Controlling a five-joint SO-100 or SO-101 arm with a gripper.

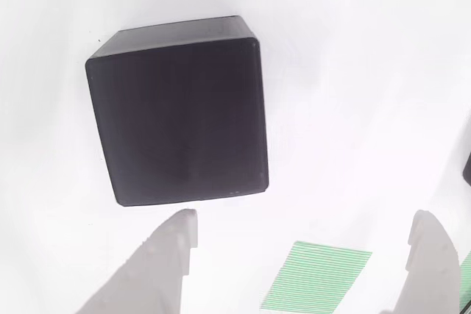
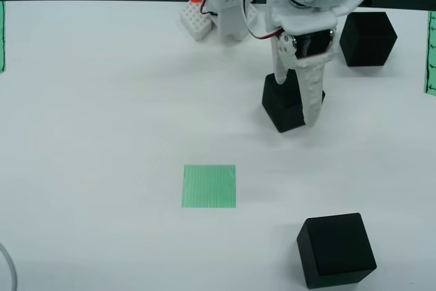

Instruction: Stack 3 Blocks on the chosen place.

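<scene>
a: white tabletop (image 2: 102, 100) fills both views, with a dark band along its far edge in the overhead view. what is on it?

b: three black cubes and a green striped square patch (image 2: 209, 186). nothing sits on the patch, so no stacking is done yet; all three cubes are left to place, as i judge it.

a: where are the cubes?

b: in the overhead view, the near cube (image 2: 336, 250) is low and right of the patch. the far cube (image 2: 368, 38) is at top right, beside the arm. the middle cube (image 2: 286, 103) stands above and right of the patch, under the gripper (image 2: 298, 97). all are well apart from each other.

a: and the gripper?

b: its white fingers (image 2: 312, 90) are spread wide, wider than a cube, and hold nothing. in the wrist view the two fingertips (image 1: 173, 244) show at the bottom edge, with the middle cube just beyond them, not yet between them. the patch shows in the gap between the fingertips.

a: anything else around?

b: the white arm base (image 2: 225, 5) with red wires at the top, a green strip (image 2: 430, 52) on the right edge and another on the left edge. the way from the middle cube to the patch looks open; the near cube sits off to the side of it.
</scene>
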